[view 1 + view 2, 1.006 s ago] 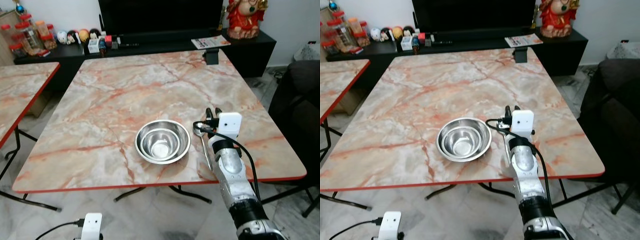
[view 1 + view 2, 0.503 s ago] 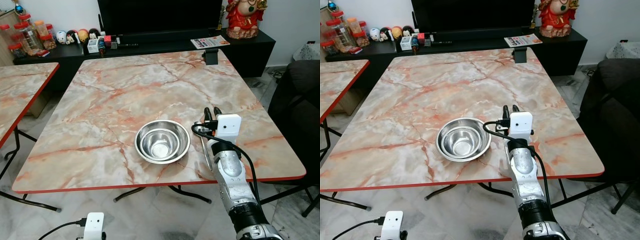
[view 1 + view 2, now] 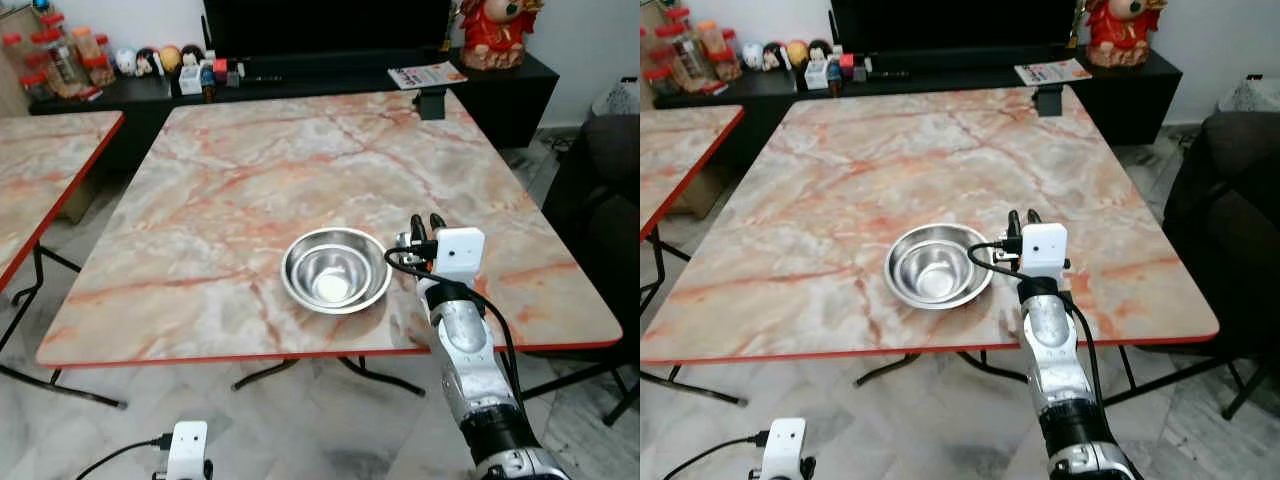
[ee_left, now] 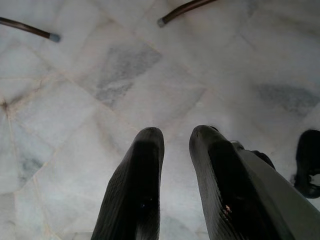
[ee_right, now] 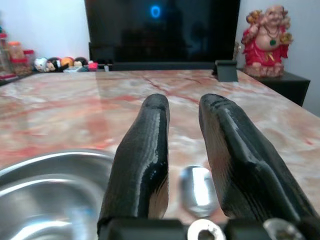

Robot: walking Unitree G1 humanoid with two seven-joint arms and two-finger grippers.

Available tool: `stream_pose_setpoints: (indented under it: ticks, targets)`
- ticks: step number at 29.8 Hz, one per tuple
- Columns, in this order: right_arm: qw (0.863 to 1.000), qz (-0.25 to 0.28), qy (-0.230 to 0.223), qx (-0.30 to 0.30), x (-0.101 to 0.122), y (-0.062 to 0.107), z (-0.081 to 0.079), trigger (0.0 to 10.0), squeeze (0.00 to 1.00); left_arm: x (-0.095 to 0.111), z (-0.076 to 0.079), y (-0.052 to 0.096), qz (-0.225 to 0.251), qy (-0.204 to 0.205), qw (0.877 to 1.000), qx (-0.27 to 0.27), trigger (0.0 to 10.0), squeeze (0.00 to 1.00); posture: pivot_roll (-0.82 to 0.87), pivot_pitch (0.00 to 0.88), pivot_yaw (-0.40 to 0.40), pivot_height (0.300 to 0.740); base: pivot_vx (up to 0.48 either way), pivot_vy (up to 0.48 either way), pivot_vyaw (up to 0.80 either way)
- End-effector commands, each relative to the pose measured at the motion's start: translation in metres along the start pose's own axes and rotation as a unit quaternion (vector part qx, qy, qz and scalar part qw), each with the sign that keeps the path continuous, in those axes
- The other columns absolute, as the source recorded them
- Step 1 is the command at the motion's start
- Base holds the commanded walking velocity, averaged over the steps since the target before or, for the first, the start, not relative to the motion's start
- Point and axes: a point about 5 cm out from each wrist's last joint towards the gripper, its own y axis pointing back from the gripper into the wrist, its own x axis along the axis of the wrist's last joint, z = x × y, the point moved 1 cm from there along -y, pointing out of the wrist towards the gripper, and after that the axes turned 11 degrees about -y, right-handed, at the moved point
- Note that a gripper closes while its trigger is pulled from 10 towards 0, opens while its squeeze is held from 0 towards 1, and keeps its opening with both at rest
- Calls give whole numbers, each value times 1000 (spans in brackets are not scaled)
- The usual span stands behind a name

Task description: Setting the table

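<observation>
Two nested steel bowls (image 3: 335, 270) sit near the front edge of the marble table (image 3: 250, 170). Just right of them my right gripper (image 3: 425, 222) hovers low over the tabletop, open. In the right wrist view a steel spoon's bowl (image 5: 196, 189) lies on the marble below the gap between the two black fingers (image 5: 145, 150), and the steel bowls' rim (image 5: 45, 165) is beside them. The arm hides the spoon's handle in the eye views. My left gripper (image 4: 175, 135) hangs idle over the tiled floor, fingers slightly apart with nothing between them.
A small black stand (image 3: 432, 103) sits at the table's far right edge. A second marble table (image 3: 40, 170) stands to the left and a dark sofa (image 3: 615, 160) to the right. Behind is a black TV console with jars, a magazine (image 3: 425, 75) and a red figurine (image 3: 495, 30).
The head camera has shifted, so the table sits differently in the picture. My right gripper stays over the spoon beside the bowls, and the arm now covers the spoon's handle.
</observation>
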Motion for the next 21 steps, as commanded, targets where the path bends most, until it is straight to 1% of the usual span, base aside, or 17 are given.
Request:
stream_pose_setpoints:
  ticks: [1,13,17,21]
  targets:
    - [1000,-1,0,8,-1,0,-5,10000,0,-5,-6,1,-9,7,1000,8,10000,0,-92,0,59,732,0,461,0]
    - [1000,2,-1,13,0,0,-8,10000,0,-7,-6,1,-10,4,1000,7,10000,0,-93,0,62,732,0,464,0]
    - [1000,-14,1,4,-9,7,0,10000,0,-6,-6,1,-9,1,1000,6,10000,0,-90,0,60,732,0,466,0]
    - [1000,-14,5,0,-10,12,6,10000,0,-7,-7,1,-9,-1,1000,6,10000,0,-96,0,62,732,0,469,0]
